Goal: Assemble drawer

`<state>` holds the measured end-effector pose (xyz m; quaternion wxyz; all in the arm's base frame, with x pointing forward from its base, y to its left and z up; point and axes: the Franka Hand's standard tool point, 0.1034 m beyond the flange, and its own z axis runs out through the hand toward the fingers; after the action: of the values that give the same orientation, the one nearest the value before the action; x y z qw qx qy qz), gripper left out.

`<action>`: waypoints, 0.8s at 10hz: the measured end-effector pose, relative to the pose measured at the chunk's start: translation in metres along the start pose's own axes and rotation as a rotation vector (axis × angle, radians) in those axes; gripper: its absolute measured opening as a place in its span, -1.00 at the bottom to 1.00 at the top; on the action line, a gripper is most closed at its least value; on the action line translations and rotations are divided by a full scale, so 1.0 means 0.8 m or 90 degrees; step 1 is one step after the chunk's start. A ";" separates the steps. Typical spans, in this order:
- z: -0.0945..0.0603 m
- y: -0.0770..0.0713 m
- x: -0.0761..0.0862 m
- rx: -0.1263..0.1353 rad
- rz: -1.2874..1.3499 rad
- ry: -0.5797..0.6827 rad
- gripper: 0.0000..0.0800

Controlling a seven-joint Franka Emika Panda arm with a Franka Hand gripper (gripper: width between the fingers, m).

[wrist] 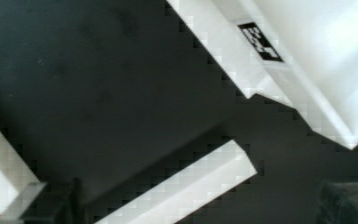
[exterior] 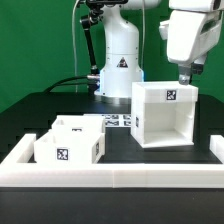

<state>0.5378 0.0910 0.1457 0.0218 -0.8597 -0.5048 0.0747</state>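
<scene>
Your black tabletop (exterior: 60, 105) carries everything. The biggest piece on it is the hollow white casing (exterior: 165, 122), standing upright toward the exterior view's right with its open face turned to the near side. The two small trays (exterior: 70, 143) sit touching each other at the near left, well apart from the casing. The tool (exterior: 184, 74) hangs in front of the casing's near right corner. In the wrist view its dark fingers (wrist: 51, 205) stand wide apart with nothing between them, so count it as spread and empty. I'd judge all three pieces to be stiff, light moulded plastic with smooth faces that could slide in a pinch. The casing looks too broad to span, so take it by one thin wall. Take a tray by a side wall too, clear of its marker. As for labels, a black-and-white square tag (exterior: 170, 96) sits on the casing's top front edge and another tag (exterior: 62, 155) on the nearer tray's front. They are patterns only, with no readable words. A black triangle sticker (exterior: 121, 63) marks the white robot base (exterior: 120, 45) behind.
</scene>
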 end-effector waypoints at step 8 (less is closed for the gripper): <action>0.001 -0.018 -0.020 0.008 0.072 -0.014 0.62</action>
<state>0.5175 0.0838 0.1483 0.0177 -0.8858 -0.4553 0.0884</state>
